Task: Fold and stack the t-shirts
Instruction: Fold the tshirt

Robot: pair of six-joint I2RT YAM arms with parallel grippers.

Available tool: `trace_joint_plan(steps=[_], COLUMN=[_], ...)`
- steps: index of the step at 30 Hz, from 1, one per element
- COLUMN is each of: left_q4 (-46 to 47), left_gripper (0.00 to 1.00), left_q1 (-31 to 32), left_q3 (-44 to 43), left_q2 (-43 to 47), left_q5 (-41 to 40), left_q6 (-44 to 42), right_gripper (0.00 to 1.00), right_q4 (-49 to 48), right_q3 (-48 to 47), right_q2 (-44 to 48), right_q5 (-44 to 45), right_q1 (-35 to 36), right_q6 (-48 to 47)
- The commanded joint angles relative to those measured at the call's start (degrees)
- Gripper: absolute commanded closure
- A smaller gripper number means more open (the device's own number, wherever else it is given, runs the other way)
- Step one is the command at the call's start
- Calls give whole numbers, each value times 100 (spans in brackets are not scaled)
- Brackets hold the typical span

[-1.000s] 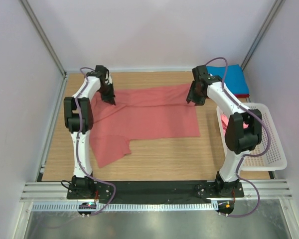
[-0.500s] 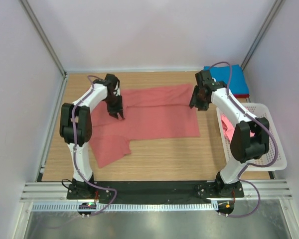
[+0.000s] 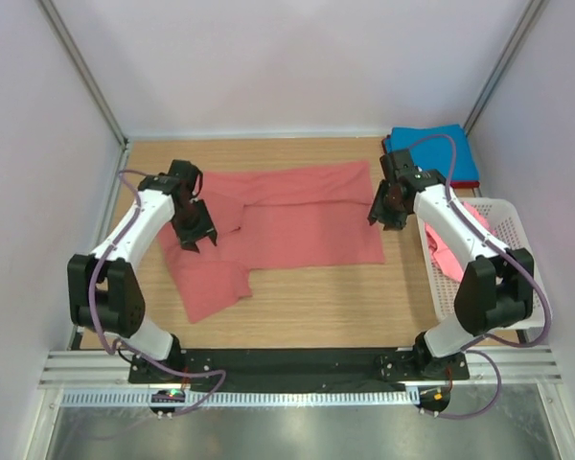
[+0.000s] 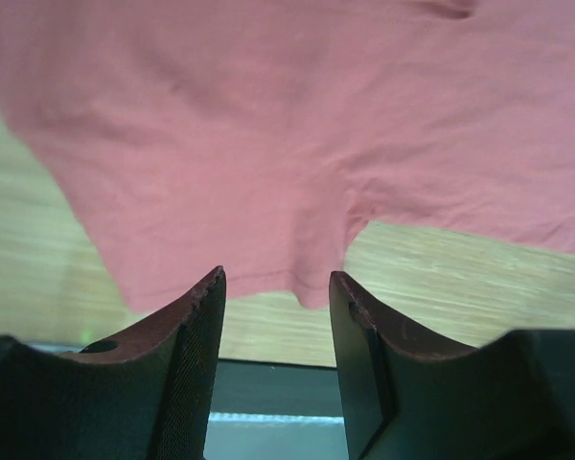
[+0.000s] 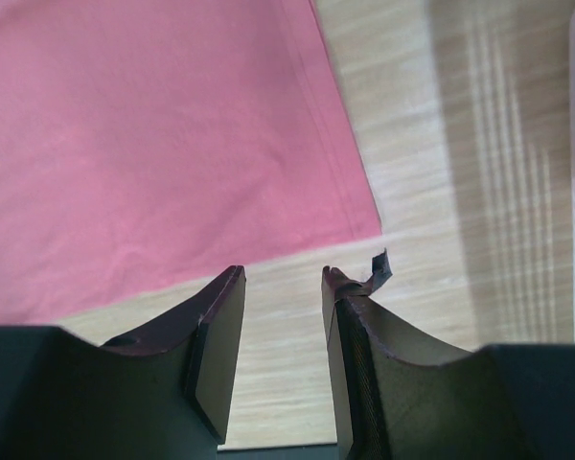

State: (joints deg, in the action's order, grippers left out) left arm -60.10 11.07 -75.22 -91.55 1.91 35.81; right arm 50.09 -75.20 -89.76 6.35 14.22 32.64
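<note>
Three garments in all. One salmon-red cotton t-shirt (image 3: 287, 225) lies spread flat from under the left gripper (image 3: 196, 240) across to the right gripper (image 3: 383, 216). One folded blue t-shirt (image 3: 436, 153) lies beyond the right gripper. One crumpled pink garment (image 3: 444, 254) sits to that gripper's right, inside the single white plastic mesh basket (image 3: 517, 230). Two grippers.

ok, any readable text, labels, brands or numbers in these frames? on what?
None legible in any view.
The red t-shirt, the folded blue t-shirt and the white basket: no print or label showing.
The small module by the left arm's base: only lit dots, too small to read.
</note>
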Motion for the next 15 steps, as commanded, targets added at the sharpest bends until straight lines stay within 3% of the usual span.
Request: trace_joint_plan(steps=[1,3,11,15], left_q4=[68,-46,367,25], left_gripper=[51,51,52,49], left_q1=[-280,-342,-879,-887], left_q3=[639,1059,3257,3821], left_q2=[425,681,2410,3543], left_q5=[179,-154,2,-840], left_q6=[707,1144,3289,4564], right_gripper=[55,55,55,55], right_q4=[142,11,-236,-403], right_q3=[409,645,1148,1183], right_q2=[485,643,837,811], right_q5=[-19,-107,-125,-178], right_q1=[107,125,143,143], right_q6=[427,506,577,559])
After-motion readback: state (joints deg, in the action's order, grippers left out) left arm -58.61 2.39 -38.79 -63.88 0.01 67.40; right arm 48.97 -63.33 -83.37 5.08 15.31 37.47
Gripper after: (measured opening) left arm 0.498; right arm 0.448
